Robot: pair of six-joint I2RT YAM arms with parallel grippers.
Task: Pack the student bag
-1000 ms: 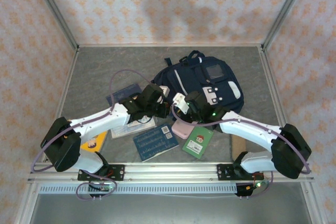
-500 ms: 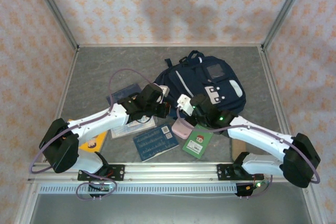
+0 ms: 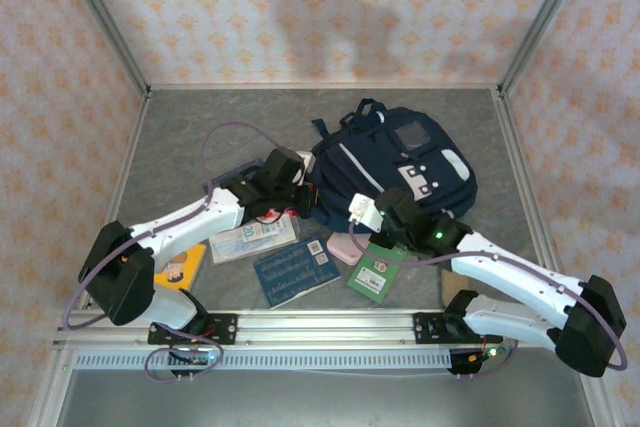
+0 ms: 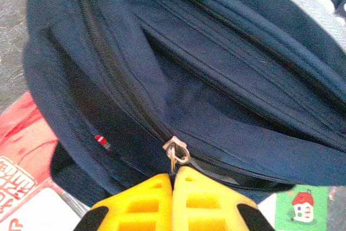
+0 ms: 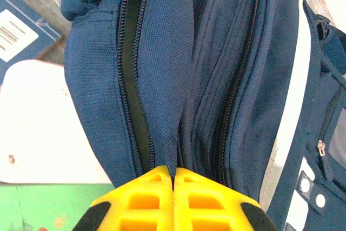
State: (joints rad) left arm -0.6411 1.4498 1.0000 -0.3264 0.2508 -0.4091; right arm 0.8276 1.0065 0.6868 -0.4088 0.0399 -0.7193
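No wording can be read. The blue book [image 5: 21,22] carries a white barcode label with digits too small to read. White characters on the red packet [image 4: 19,144] are cut off.

The grey table [image 3: 180,142] carries the student bag [image 3: 400,162] at centre right. A blue book [image 3: 295,269], green booklet [image 3: 378,270] and yellow book [image 3: 182,267] lie along the lower frame.
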